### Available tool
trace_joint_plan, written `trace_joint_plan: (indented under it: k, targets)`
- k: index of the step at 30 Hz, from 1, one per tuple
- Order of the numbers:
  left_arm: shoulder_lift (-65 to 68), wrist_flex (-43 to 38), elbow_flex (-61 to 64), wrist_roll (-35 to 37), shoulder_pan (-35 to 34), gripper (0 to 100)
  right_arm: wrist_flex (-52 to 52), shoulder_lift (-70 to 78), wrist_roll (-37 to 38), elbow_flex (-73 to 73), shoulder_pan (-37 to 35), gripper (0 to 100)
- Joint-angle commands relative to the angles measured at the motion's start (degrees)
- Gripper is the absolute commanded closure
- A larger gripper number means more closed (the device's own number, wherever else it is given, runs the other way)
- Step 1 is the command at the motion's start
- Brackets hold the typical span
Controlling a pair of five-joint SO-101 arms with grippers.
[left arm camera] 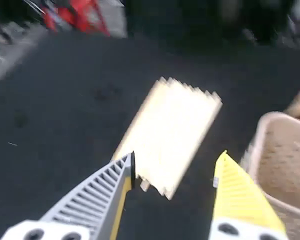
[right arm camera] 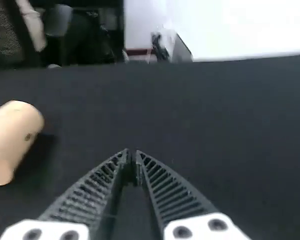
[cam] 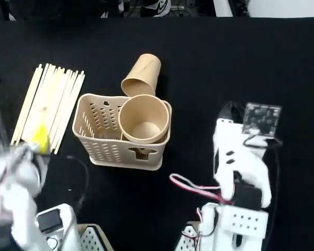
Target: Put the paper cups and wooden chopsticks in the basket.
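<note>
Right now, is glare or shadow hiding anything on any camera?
Left wrist view: the bundle of pale wooden chopsticks glares into one flat bright patch, sticks not separable. Right wrist view: the white wall is blown out; the lying tan paper cup throws a soft shadow on the black tablecloth. High view: the middle of the chopstick bundle glares white, its sticks merging.

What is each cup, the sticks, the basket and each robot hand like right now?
Cup in basket: upright, mouth up.
Cup on table: tipped on its side, by the basket.
Chopsticks: lying flat together on the table.
Basket: upright, holding a cup.
Left hand: open, by the chopsticks.
Right hand: shut, empty.
</note>
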Motion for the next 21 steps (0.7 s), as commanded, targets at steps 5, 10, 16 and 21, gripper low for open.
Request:
trace_joint_plan:
  k: [5,10,16,21]
  targets:
    - [33.05,8.97,-18.77,0.70,14.64,74,-8.00,13.32,-2.02,-1.01,2.29,98.7]
    - [44.66,8.88,-20.62,0.70,17.71,74,-9.76,21.32,-1.93,-3.82,2.11,98.7]
    - [51.34,6.86,-20.53,0.70,17.80,84,-9.76,28.44,-2.02,-7.34,2.20,98.7]
    - [51.69,7.03,-20.62,0.79,17.71,96,-7.21,35.03,-2.20,-11.47,2.02,98.7]
